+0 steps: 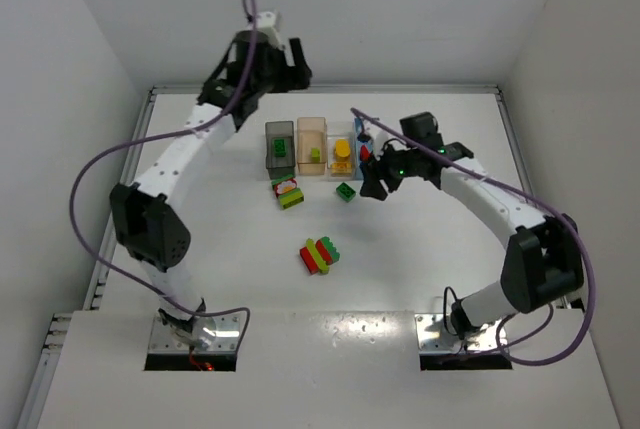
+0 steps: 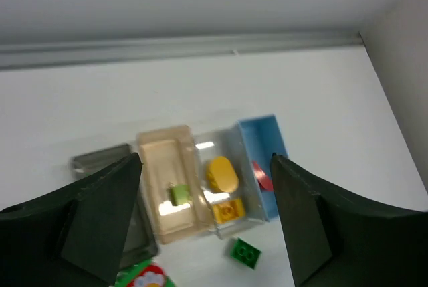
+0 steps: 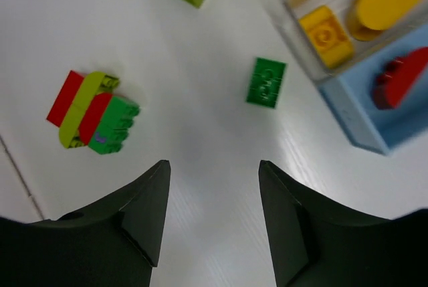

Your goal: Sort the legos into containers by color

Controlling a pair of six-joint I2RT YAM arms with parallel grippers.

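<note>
**Right claw poised over a loose dark green Lego brick beside the bins**

The right claw [image 3: 214,166] hangs spread and empty above the white worktop [image 3: 200,133]. A single dark green brick [image 3: 266,82] lies flat, studs up, just ahead of it. The brick is near the blue bin [image 3: 354,123] but does not touch it.

In the right wrist view the brick's long axis runs almost straight away from the camera, with its far end leaning slightly right. The claw's fingers stand to either side, so they would close across the brick's narrow width.

This brick looks like the next pick. To do it well, the claw should shift left until centred over the brick, turn slightly to match its lean, and come straight down without nudging the blue bin.

The brick probably belongs in the dark grey bin [image 1: 279,125] at the row's left end, which holds a dark green piece. The left claw [image 2: 205,160], also spread and empty, hangs above the bins.
</note>
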